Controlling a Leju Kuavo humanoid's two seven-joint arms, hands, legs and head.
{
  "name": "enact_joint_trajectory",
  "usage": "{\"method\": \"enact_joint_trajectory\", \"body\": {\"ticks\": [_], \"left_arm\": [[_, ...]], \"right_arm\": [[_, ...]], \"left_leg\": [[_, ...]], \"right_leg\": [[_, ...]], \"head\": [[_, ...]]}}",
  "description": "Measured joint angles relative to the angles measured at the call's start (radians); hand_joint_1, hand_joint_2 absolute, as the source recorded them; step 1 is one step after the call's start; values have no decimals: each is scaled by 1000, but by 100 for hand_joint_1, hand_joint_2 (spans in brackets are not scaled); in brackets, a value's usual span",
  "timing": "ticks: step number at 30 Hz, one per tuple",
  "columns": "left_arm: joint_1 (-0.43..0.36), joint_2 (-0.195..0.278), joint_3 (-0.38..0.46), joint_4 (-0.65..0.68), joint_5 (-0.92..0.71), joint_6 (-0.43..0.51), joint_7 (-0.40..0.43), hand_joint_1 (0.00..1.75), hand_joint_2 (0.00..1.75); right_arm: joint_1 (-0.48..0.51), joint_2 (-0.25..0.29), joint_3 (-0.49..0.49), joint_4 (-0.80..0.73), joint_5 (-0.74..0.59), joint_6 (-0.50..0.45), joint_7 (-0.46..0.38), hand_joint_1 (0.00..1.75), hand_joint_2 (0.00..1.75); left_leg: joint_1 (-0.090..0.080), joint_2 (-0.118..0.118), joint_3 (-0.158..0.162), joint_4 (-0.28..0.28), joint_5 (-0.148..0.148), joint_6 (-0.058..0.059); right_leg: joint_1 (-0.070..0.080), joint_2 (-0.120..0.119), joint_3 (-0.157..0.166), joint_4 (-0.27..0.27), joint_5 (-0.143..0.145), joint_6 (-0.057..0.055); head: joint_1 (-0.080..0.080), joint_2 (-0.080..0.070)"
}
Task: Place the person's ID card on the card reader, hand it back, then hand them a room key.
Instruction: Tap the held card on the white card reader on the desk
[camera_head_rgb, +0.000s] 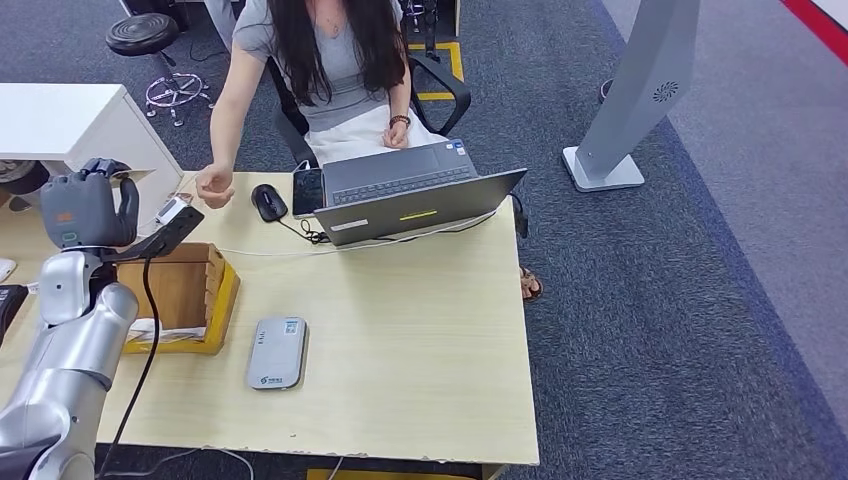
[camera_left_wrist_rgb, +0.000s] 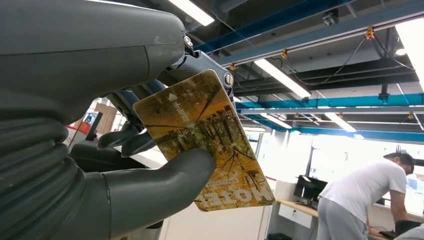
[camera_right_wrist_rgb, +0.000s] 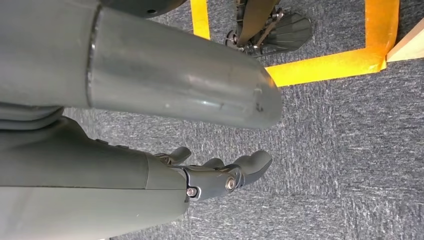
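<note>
A room key card (camera_left_wrist_rgb: 205, 137) with an autumn-tree print is pinched between the thumb and fingers of the left hand (camera_head_rgb: 95, 205), which is raised above the wooden box (camera_head_rgb: 185, 295) at the desk's (camera_head_rgb: 420, 340) left side. The person's hand (camera_head_rgb: 213, 186) is held out just beyond it. The card reader (camera_head_rgb: 277, 351) lies flat on the desk near the box. The right hand (camera_right_wrist_rgb: 220, 175) hangs over the carpet with fingers loosely apart, nothing held

- Head view: even, soft light on my desk (camera_head_rgb: 420, 330); faint shadows.
- My left wrist view: ceiling tube lights (camera_left_wrist_rgb: 282, 77) glare; windows blown out; far figure soft.
- My right wrist view: flat, dull light; near thumb blurred.
</note>
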Motion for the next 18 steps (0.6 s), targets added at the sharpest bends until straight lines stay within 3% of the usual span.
{"method": "enact_joint_trajectory", "body": {"ticks": [6,9,13,18], "left_arm": [[10,-4,9,-1,29,-5,-31,175,175],[25,-20,9,-4,41,-58,-28,175,175],[102,-80,-26,-70,8,-288,74,175,175],[200,-137,-159,-188,-1,-495,176,175,175]], "right_arm": [[0,0,0,0,-2,0,-11,0,0],[0,0,0,1,-10,-1,-17,0,0],[5,0,-9,2,-26,-2,-28,0,0],[8,1,-28,3,-32,-5,-35,0,0]], "left_leg": [[0,0,0,0,0,0],[0,0,0,0,0,0],[-2,0,0,0,0,1],[-3,0,0,0,-2,2]], "right_leg": [[0,0,0,0,0,0],[0,0,0,0,0,0],[-1,0,-1,-1,0,1],[-2,-1,0,-1,-1,2]], "head": [[0,0],[0,0],[-1,0],[2,0]]}}
